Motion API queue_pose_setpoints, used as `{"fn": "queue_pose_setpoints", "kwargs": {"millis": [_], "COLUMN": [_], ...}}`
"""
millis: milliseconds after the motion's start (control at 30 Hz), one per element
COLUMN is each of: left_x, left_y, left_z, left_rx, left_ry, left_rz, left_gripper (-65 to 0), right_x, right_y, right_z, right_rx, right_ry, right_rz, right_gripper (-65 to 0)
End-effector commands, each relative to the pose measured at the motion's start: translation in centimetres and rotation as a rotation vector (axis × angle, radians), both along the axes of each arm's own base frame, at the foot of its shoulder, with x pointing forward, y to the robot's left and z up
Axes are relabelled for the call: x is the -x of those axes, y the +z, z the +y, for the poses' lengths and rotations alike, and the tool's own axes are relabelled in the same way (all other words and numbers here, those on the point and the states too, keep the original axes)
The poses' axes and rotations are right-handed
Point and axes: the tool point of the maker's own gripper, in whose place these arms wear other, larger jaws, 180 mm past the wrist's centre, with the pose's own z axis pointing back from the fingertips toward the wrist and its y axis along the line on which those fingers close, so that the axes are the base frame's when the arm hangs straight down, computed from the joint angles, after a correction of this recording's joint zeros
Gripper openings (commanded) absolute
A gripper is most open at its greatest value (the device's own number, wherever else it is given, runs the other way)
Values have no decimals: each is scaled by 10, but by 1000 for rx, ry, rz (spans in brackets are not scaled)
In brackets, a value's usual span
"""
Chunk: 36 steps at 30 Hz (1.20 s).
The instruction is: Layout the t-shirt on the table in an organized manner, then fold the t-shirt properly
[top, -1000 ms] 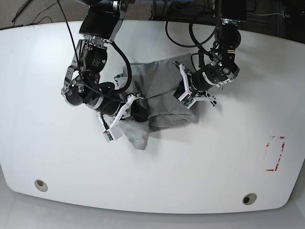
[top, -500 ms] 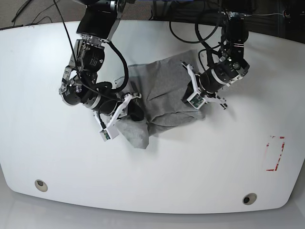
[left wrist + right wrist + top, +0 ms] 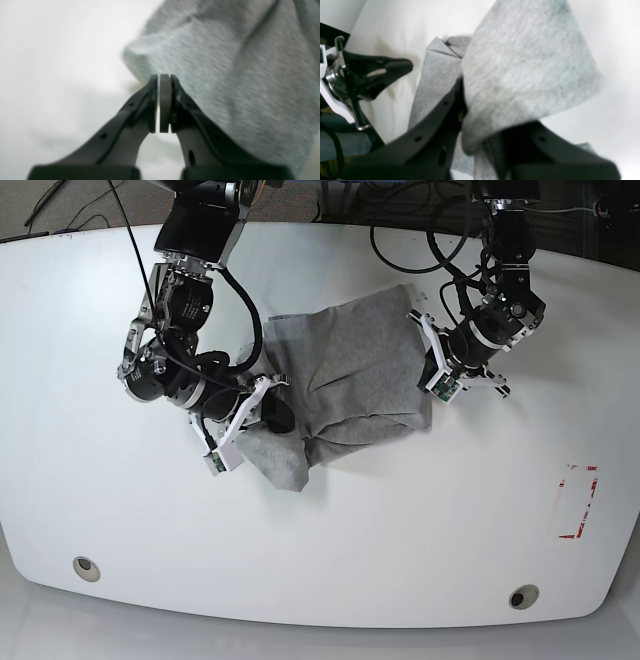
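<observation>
Likely light, soft and limp: the t-shirt (image 3: 345,385) should sag and fold wherever unsupported, and slide easily over the glossy table (image 3: 120,510), so best taken at edges, hem or shoulder seams rather than mid-panel, with both sides pulled apart to spread it. Heather-grey cotton, bunched and creased, no lettering showing from any view. Lying crumpled around the middle of the table, slightly toward the far side, one flap trailing toward the near left. Right gripper (image 3: 472,140) pinching a thick fold of grey cloth between its fingers, at the garment's left in the base view. Left gripper (image 3: 162,102) at the garment's right edge, fingers pressed together with nothing visibly between the pads, cloth just beside and behind them.
</observation>
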Motion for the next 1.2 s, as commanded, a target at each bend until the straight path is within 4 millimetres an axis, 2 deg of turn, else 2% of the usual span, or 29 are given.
{"fn": "queue_pose_setpoints", "kwargs": {"millis": [0,300,467,867,1167], "left_x": [-6,-3,3,2,2], "left_y": [8,-25,-43,-51,-50], "left_z": [-4,-15,-17,-23,-23], "left_rx": [28,53,64,88,88], "left_ry": [-5,-25,-27,-37,-37], "left_rz": [-32,64,117,129,128], "left_gripper": [-650,-650,-650,-650,-650], "right_x": [-9,-9,-8,-5,5], "right_y": [19,20,21,23,28], "right_z": [3,5,15,30,71], "right_rx": [-28,-29,-35,-61,-71], "right_ry": [0,5,32,56,171], "right_rz": [-68,-69,-71,-71,-85], "right_gripper": [-650,-650,-650,-650,-650]}}
